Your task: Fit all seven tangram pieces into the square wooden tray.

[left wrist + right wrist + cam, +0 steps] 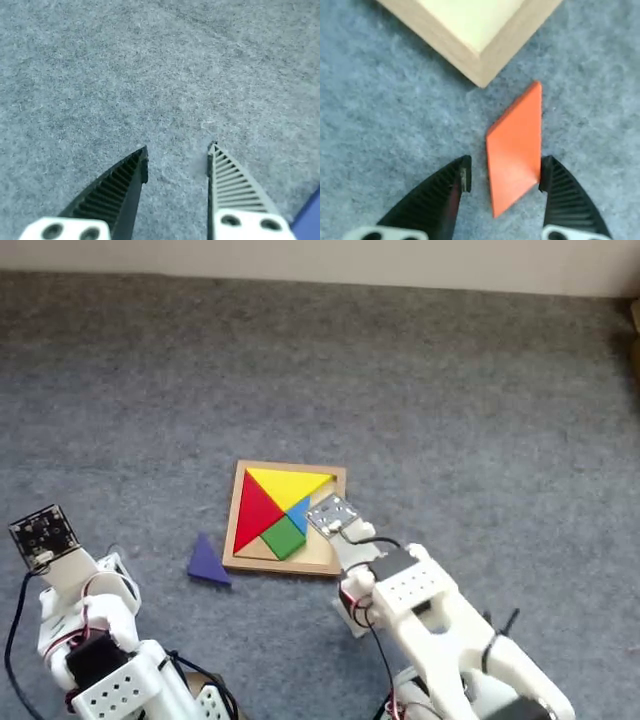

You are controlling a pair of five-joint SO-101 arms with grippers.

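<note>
I log a grey felt-like surface (pixel 450 390) covering the whole work area. Three items lie directly on it. The square wooden tray (pixel 318 552) sits flat near the centre. A purple triangle (pixel 207 564) lies flat at eight o'clock from the tray, just beside its edge; contact cannot be confirmed. An orange parallelogram (pixel 515 145) lies flat just off one tray corner, with bare surface between them.

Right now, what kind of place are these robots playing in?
Probably an indoor robot practice spot: a grey carpet-like covering, a wooden puzzle tray, and a left arm and right arm beside it.
</note>
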